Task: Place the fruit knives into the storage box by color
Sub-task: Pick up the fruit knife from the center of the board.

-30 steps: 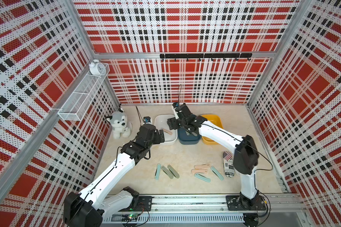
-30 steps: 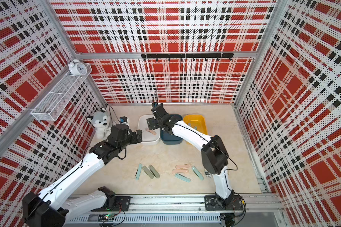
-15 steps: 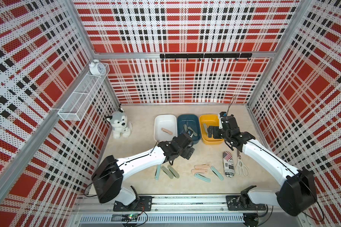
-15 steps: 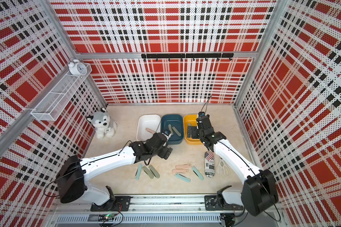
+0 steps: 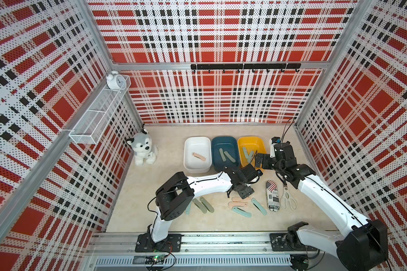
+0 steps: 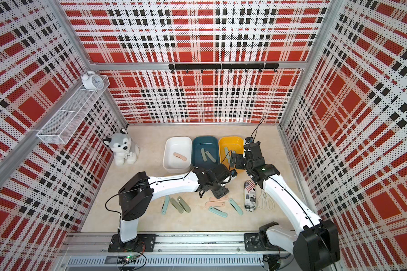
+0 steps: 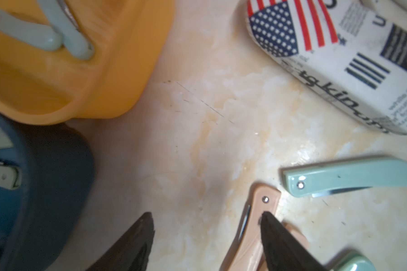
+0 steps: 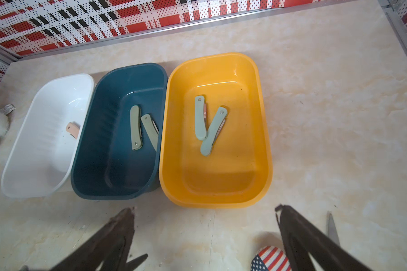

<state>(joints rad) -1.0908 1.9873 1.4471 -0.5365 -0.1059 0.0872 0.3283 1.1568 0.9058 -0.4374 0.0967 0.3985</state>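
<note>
Both arms have come away from the boxes over the last second. Our left gripper (image 7: 206, 218), then above the white box (image 8: 33, 152), now hangs low over the loose knives. Our right gripper (image 8: 205, 208), then above the blue box (image 8: 92, 164), now sits just short of the yellow box (image 8: 262, 140).

The left jaws stand apart with nothing between them. One finger (image 7: 282, 246) overlaps the two pink knives (image 7: 250, 234), which lie close together beneath it; whether it touches them we cannot tell. A teal knife (image 7: 348, 176) lies just beyond that finger, and the pouch (image 7: 338, 58) is further ahead. The right jaws are spread wide and empty, with the pouch's end and the tip of the scissors (image 8: 330, 227) beside one finger.

We judge the sort a little under halfway, with five knives in and seven out. Ahead of the right gripper, one pink knife (image 8: 72, 130) lies in the white box, two sage knives (image 8: 135, 127) in the blue box and two teal knives (image 8: 200, 117) in the yellow box, so each colour keeps to its own box.

Still on the table are the pink pair, two teal ones (image 6: 217, 211) beside them, and, behind the left gripper by its forearm, two sage ones (image 6: 176, 205) and one more teal (image 6: 165, 204). The pink pair looks like the pick in hand, bound for the white box.
</note>
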